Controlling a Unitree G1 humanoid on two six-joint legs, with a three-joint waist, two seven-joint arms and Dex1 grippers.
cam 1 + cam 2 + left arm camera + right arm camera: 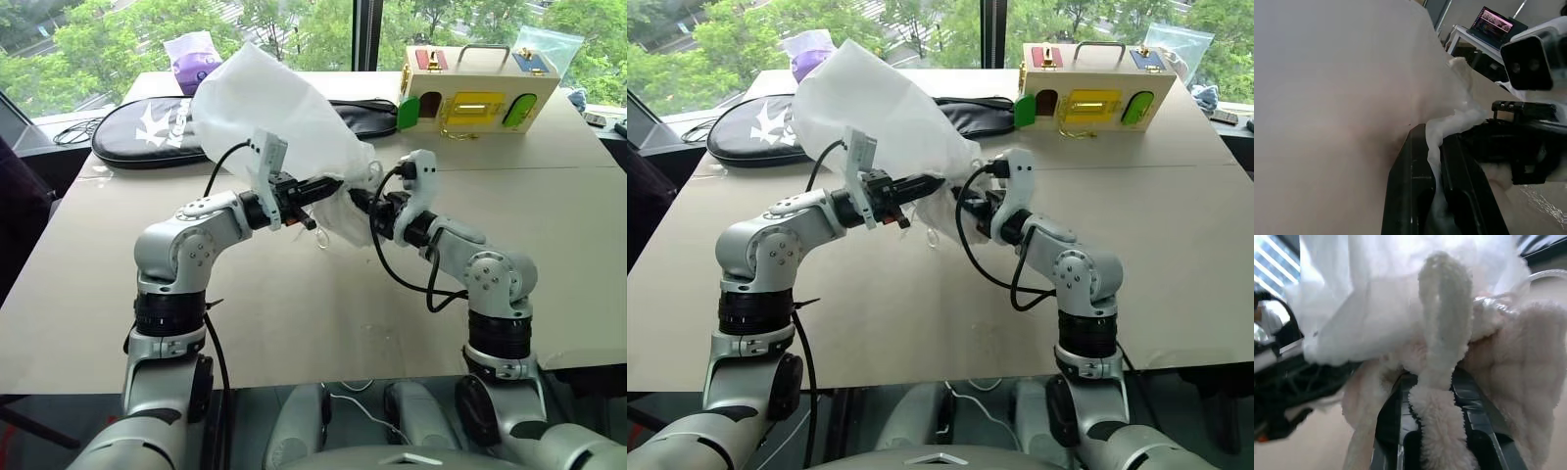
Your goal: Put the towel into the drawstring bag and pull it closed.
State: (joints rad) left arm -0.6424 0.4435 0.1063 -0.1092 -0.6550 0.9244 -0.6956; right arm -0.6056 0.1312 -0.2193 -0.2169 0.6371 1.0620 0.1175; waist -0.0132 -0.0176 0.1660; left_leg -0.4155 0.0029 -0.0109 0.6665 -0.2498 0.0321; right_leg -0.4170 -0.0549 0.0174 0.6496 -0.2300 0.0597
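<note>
Terry towel (1442, 382) sits pinched in the right pincer (1442, 387), its fingers clamped on a fold so the cloth can be fed into the bag (269, 108). The left pincer (1436, 161) is closed on the bag's rim, holding the mouth up off the table (294, 313) and facing the towel, which is at the opening, seemingly partway in.
</note>
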